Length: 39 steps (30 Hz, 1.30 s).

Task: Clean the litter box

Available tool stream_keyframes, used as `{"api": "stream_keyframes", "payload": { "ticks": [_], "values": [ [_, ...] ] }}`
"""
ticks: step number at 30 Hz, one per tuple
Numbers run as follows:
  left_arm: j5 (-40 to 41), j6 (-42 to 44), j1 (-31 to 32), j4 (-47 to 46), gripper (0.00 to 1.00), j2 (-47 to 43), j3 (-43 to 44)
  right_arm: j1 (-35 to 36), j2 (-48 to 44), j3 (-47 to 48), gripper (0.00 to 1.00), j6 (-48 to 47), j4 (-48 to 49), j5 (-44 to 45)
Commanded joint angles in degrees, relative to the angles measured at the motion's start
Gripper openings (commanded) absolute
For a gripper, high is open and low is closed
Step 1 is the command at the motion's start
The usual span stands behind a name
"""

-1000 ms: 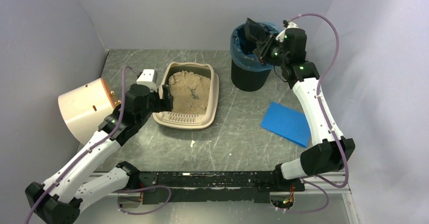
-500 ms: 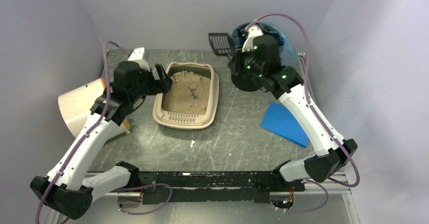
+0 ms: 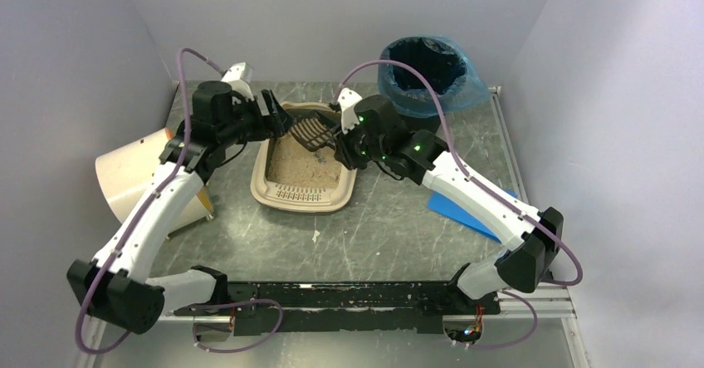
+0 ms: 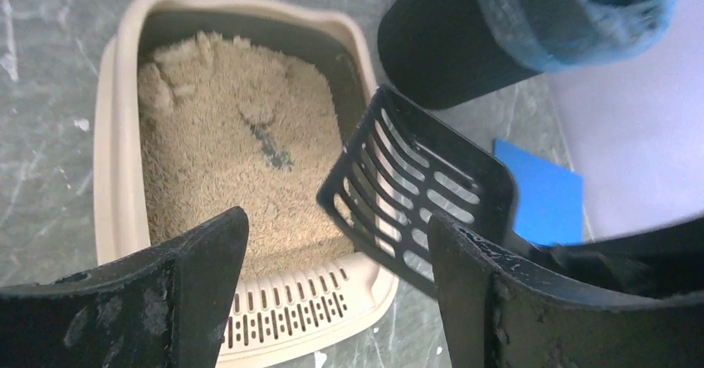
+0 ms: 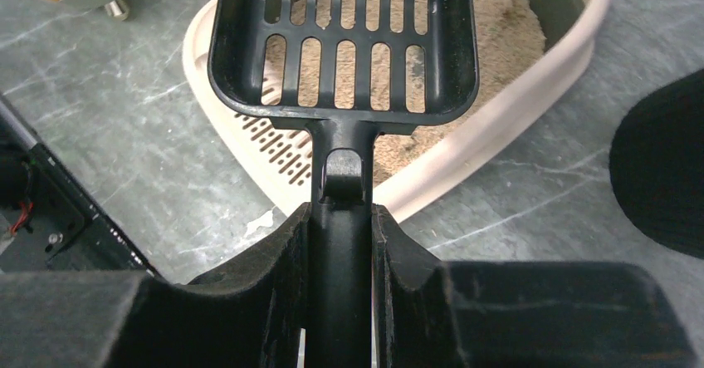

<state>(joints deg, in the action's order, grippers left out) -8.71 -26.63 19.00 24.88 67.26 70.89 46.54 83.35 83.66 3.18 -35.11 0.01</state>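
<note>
The litter box [image 3: 304, 198] sits mid-frame; we squeeze the black scoop [image 5: 349, 117] over it with our right fingers [image 5: 282, 285], left fingers [image 4: 191, 260] apart.

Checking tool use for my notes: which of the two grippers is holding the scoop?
The right gripper: its jaws clamp the handle of the black slotted scoop above the litter box. The left gripper stands open, gripping nothing.

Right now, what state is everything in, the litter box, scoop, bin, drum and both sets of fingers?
litter box: upright, litter inside, dark streak.
scoop: empty, held above the litter.
bin: upright, open-topped.
drum: tipped on its side.
left fingers: open, empty.
right fingers: shut on the scoop handle.
</note>
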Motion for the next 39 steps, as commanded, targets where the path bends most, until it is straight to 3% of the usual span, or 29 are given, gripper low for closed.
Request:
{"api": "stream_keyframes", "payload": {
  "ticks": [1,8,11,22,26,30,32,35,37,39],
  "values": [
    [-4.27,0.68,-0.15,-2.29,0.83,4.7,-2.34,1.92,-0.4,1.11,0.04,-2.73,0.84,-1.83],
    [-2.12,2.98,0.03,0.41,0.81,8.05,-4.28,2.69,-1.52,0.98,0.12,-2.73,0.82,1.51],
    [-2.54,2.82,0.07,-0.51,0.79,7.81,-6.59,2.68,-1.15,0.38,0.21,-2.47,0.77,2.16],
    [0.73,4.27,0.07,2.08,0.74,10.34,-7.95,2.67,-0.33,-1.58,0.17,-2.66,1.77,2.51],
    [0.77,4.33,0.07,1.93,0.72,10.67,-8.04,2.68,1.18,-1.59,0.21,-2.25,0.79,2.74],
    [-1.36,4.28,0.07,1.19,0.69,10.47,-7.97,2.72,2.07,-1.35,0.16,-0.4,0.54,2.59],
    [-1.68,4.24,0.07,1.17,0.7,10.59,-7.75,2.63,2.08,-1.51,0.09,0.12,0.7,1.61],
    [0.22,5.35,0.07,3.15,0.77,10.33,-5.4,2.51,3.64,-1.42,0.0,0.24,-0.64,3.8],
    [1.08,7.06,0.07,4.28,0.81,9.58,-2.87,2.31,5.83,-1.08,0.0,0.56,-2.66,6.43],
    [-2.0,9.72,0.22,-0.49,0.81,6.86,-3.27,1.79,7.79,-0.3,0.0,1.25,-4.04,5.03]
  ]
}}
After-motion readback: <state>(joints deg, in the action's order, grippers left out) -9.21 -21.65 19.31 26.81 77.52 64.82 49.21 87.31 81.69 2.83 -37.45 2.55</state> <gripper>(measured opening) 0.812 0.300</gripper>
